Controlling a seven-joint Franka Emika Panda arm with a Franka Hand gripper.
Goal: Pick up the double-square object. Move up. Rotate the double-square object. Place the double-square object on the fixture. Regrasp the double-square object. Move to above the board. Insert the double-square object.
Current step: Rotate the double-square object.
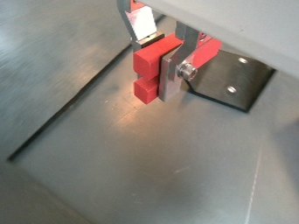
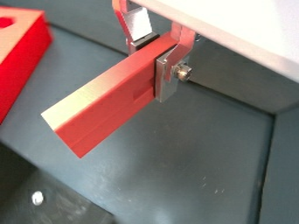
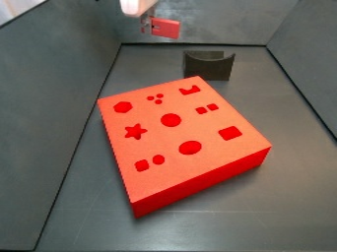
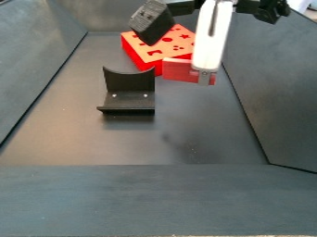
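Clearly the board [image 3: 182,148] is the biggest thing, lying whole on the floor in a side view [image 4: 173,44], where nothing covers it. Beyond the board stands the fixture [image 3: 208,63], bare, its notch up [image 4: 125,91]. Above and beside the fixture hangs the gripper [image 1: 162,66], clenched on the double-square object [image 2: 107,102], which is off the floor [image 4: 197,74]. At the frame's top edge it is only a small red blur [image 3: 165,28].

In a side view the gripper [image 3: 142,12] was cut off by the top edge. The fingers [image 1: 170,77] hid part of the double-square object [image 1: 147,68]. The board [image 2: 17,52] showed only a corner in a wrist view.
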